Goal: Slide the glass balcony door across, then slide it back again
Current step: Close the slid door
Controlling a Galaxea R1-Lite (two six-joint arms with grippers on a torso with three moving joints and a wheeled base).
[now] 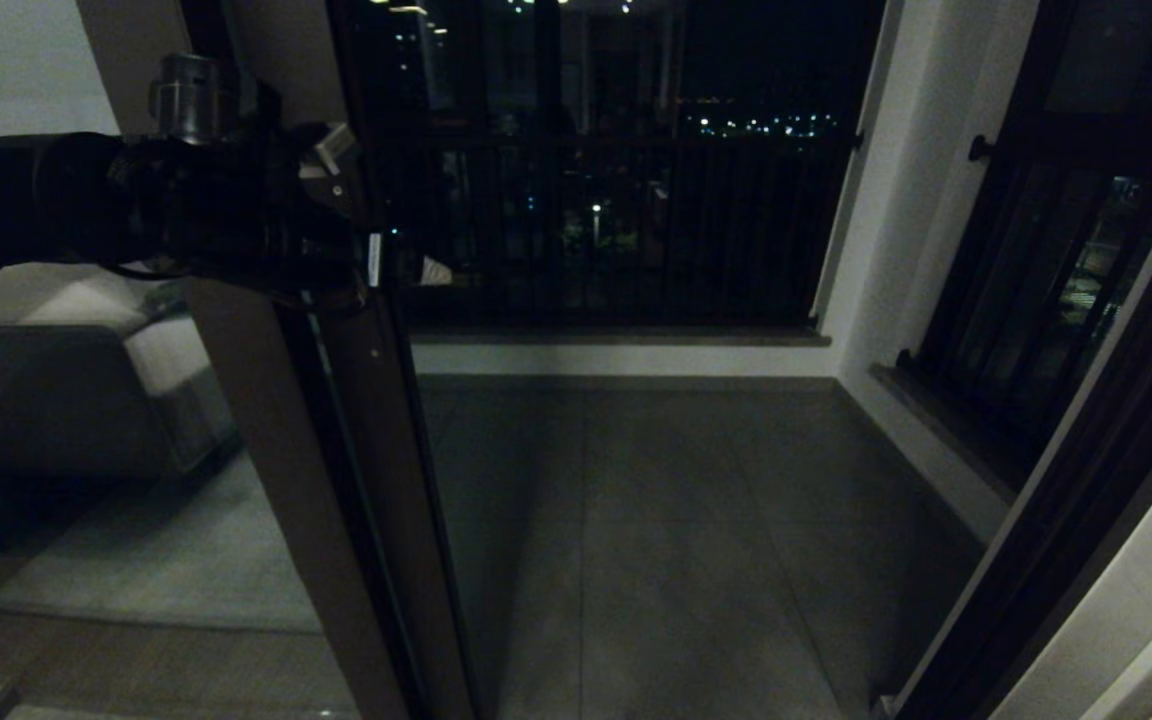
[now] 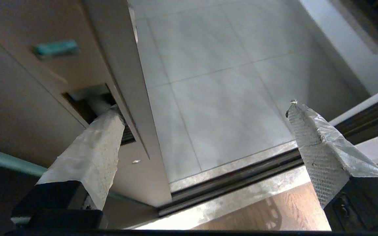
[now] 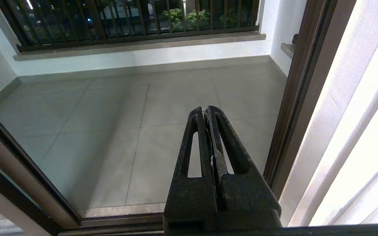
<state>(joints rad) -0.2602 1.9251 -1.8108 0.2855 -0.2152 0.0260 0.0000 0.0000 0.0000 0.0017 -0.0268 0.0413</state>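
Left wrist view: the left gripper point(image 2: 205, 114) has its fingers point(image 2: 90, 154) spread apart — one tip hooked into the recessed handle point(image 2: 87, 105) of the glass balcony door point(image 2: 116, 59). The right gripper point(image 3: 206, 111) — fingers pressed together — hangs clear of the door, over the balcony floor point(image 3: 110, 124).

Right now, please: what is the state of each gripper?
Left gripper: open, one finger in the recessed handle of the glass balcony door.
Right gripper: closed, holding nothing.

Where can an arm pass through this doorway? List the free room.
Free: the gap between the door stile and the right jamb, over bare floor tiles. Crowded: at the stile, where the left tool has one finger in the handle.
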